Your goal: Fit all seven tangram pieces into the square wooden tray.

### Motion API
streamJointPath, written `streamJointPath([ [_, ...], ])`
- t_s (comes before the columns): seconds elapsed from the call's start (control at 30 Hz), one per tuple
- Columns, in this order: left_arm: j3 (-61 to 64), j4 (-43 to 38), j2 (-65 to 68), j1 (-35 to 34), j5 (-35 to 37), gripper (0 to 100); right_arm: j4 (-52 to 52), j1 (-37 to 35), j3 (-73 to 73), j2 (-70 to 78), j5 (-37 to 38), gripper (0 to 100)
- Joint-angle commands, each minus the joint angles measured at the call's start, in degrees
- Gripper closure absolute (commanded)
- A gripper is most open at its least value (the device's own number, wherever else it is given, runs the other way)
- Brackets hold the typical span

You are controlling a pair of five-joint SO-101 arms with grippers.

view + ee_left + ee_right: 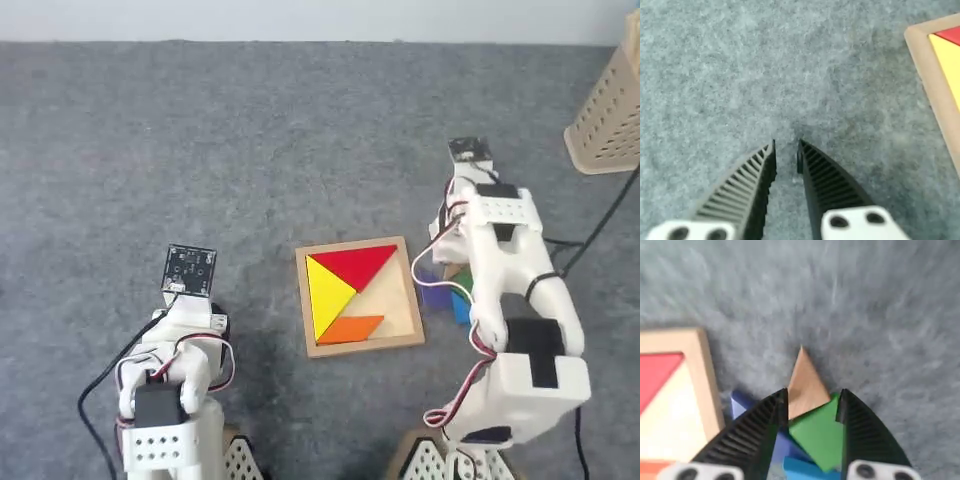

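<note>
The square wooden tray (406,290) lies mid-table with a red triangle (355,264), a yellow triangle (326,290) and an orange parallelogram (351,328) in it. Its right part is bare wood. Loose pieces lie just right of it under the right arm (500,260): a tan triangle (805,382), a green piece (817,432), a dark blue piece (741,402) and a light blue one (805,467). My right gripper (812,402) is open above them, its fingers either side of the tan and green pieces. My left gripper (786,147) hangs over bare carpet left of the tray (927,70), slightly open and holding nothing.
Grey carpet covers the table. A beige perforated basket (610,110) stands at the far right edge. Cables trail from both arms near the front. The left arm (180,340) sits at the front left, apart from the tray.
</note>
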Motion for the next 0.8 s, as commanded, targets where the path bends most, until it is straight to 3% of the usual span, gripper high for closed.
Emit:
streamJointPath([
  [0.0,-0.6,0.0,-1.2,0.2,0.4,93,-1.5,-2.9,0.5,-2.4,-1.0,82.5],
  [0.37,-0.6,0.0,-1.2,0.2,0.4,93,1.9,-1.0,-8.1,8.1,-1.1,83.4],
  [0.57,-0.6,0.0,-1.2,0.2,0.4,93,1.5,-1.0,-8.8,7.9,-1.1,98.4],
  [0.77,-0.6,0.0,-1.2,0.2,0.4,93,1.5,-1.1,-6.9,2.1,-1.0,99.1],
])
